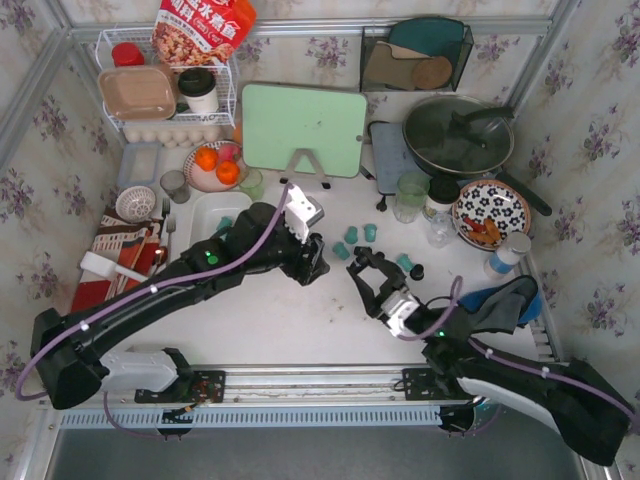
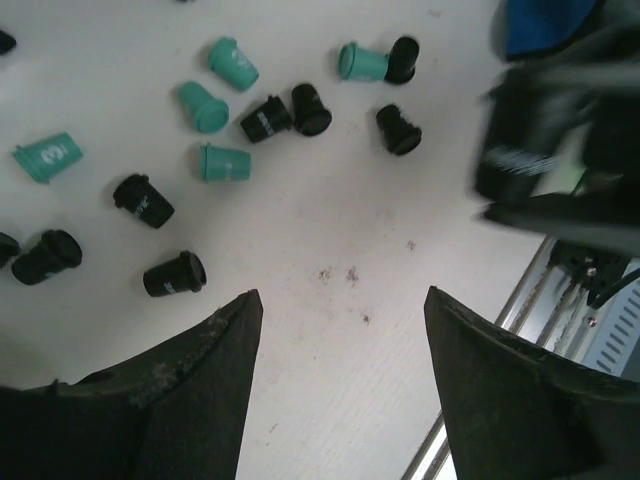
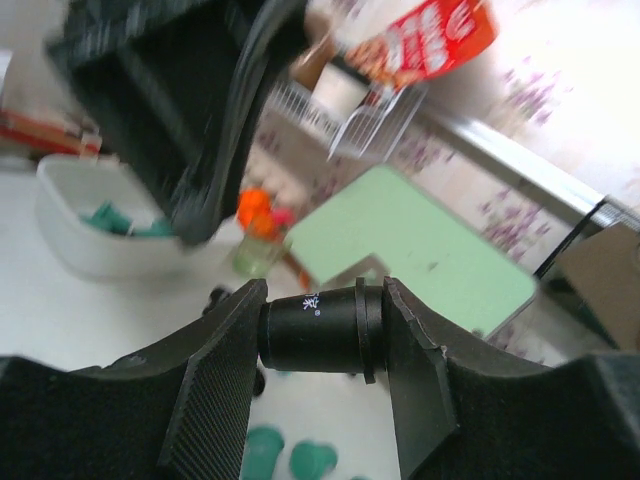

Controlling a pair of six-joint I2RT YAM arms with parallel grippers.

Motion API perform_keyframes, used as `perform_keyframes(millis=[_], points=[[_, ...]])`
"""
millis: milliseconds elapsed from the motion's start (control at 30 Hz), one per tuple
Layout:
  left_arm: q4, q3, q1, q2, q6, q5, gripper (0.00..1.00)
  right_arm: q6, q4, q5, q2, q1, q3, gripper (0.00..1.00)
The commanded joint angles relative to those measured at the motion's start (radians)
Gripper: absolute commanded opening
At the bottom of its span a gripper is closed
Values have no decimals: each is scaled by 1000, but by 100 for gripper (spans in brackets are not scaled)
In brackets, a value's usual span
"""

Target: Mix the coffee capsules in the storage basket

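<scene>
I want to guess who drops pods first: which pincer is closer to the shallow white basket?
Left. The left pincer sits just right of the shallow white basket; the right pincer is farther right.

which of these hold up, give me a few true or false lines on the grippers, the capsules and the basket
1. The right gripper is shut on a black capsule. True.
2. The left gripper holds a teal capsule. False: it is open and empty.
3. The storage basket has teal capsules in it. True.
4. Every capsule is in the storage basket. False: loose capsules, teal and black, lie on the table.
</scene>
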Motion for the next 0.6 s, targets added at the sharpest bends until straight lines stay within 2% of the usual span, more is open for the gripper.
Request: perform_keyframes(millis=[0, 100, 300, 567], points=[[103, -15, -1, -55, -10, 16, 69, -39, 32, 5, 122, 1, -144, 32], [140, -36, -1, -67, -20, 84, 69, -40, 90, 8, 171, 1, -148, 32], [242, -70, -6, 1, -63, 230, 68, -39, 73, -5, 157, 1, -148, 32], [387, -78, -37, 38, -86, 199, 65, -37, 39, -48, 119, 1, -148, 32]])
